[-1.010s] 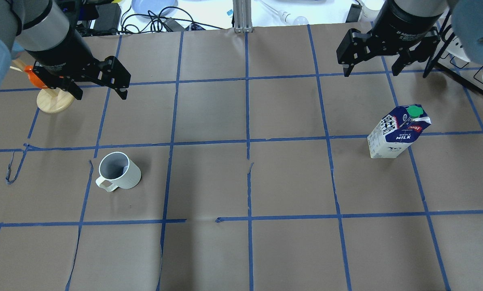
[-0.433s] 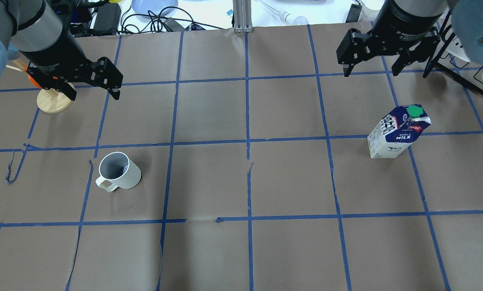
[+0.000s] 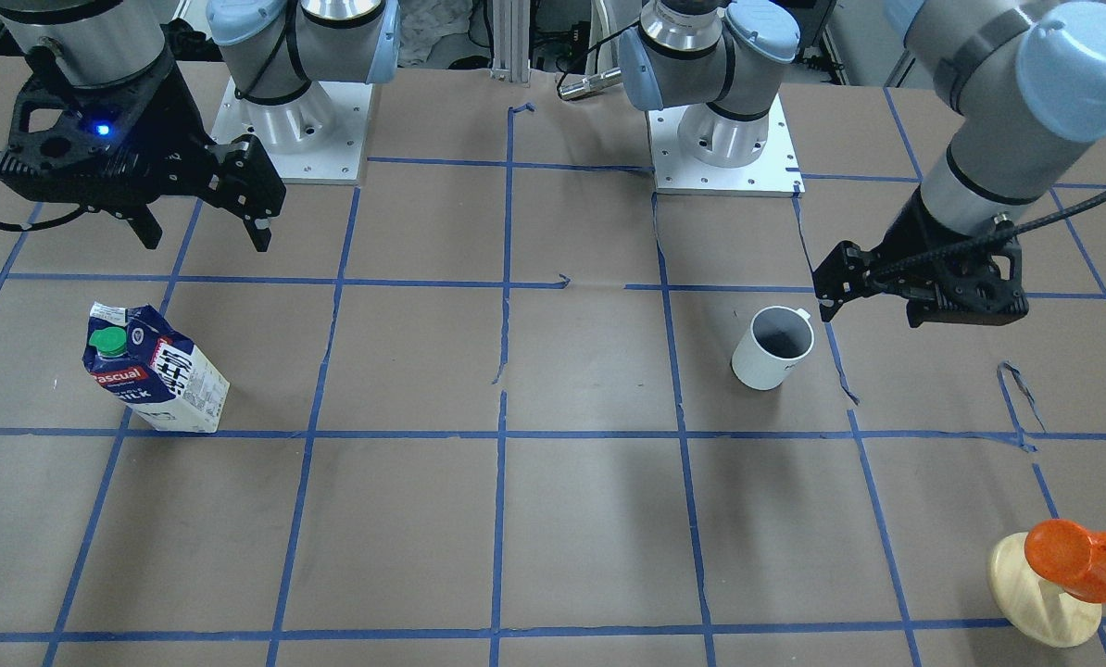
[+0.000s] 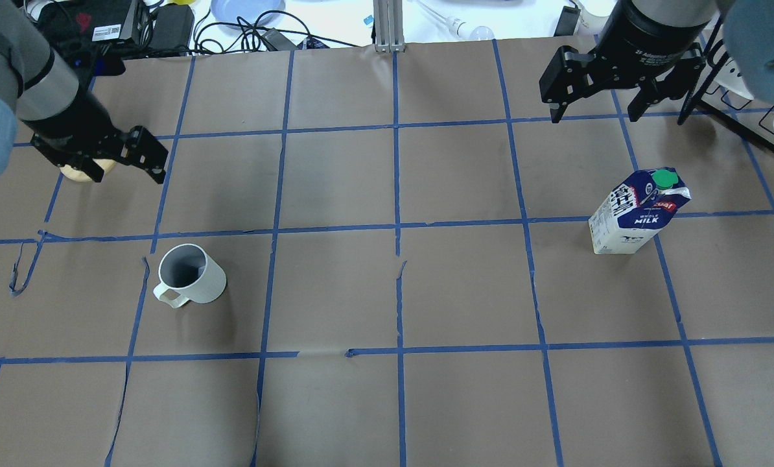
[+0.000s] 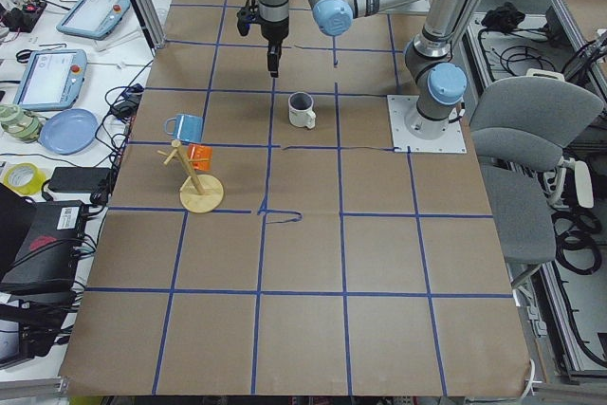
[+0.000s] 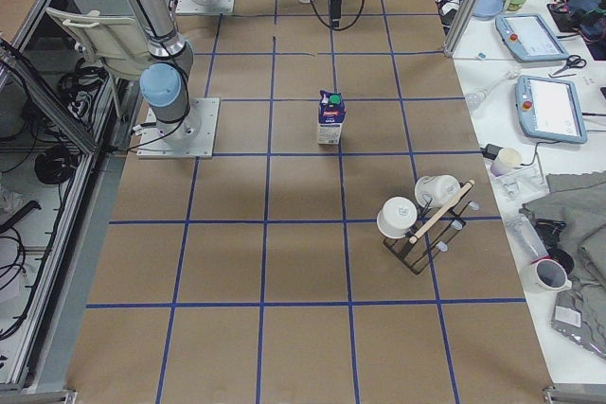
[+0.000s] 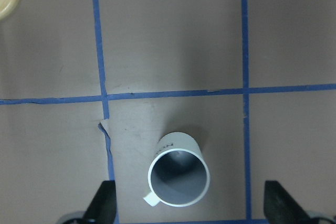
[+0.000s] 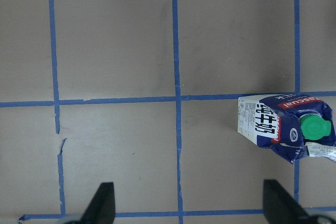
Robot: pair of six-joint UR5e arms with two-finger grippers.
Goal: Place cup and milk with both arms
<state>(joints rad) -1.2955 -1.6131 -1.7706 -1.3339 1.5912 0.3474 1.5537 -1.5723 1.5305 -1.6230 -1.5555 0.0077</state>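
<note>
Both of your tools are released. The left black two-finger gripper [image 4: 126, 170] hangs with its jaws spread wide and nothing between them, and so does the right black two-finger gripper [image 4: 593, 113].

In the overhead view, the small white ceramic mug with the dark grey inside [image 4: 191, 274] stands upright on the brown paper table with its blue tape grid [image 4: 335, 181]. It is at about 5 o'clock from the left gripper and well apart from it. Its little handle points to 7 o'clock.

I judge the mug stiff, glazed and slick, and likely to chip if knocked. Close across the round wall, keep clear of the handle, and seat the pads low.

The dark blue and white gable-top carton with the green screw cap [image 4: 636, 213] stands at 5 o'clock from the right gripper, also well apart. Its card walls will probably give under a hard squeeze, and how full it is cannot be told. Take it on two opposite flat sides below the gable, gently.

Mind the orange cup on the round wooden stand [image 3: 1076, 556], which sits near the left arm.
</note>
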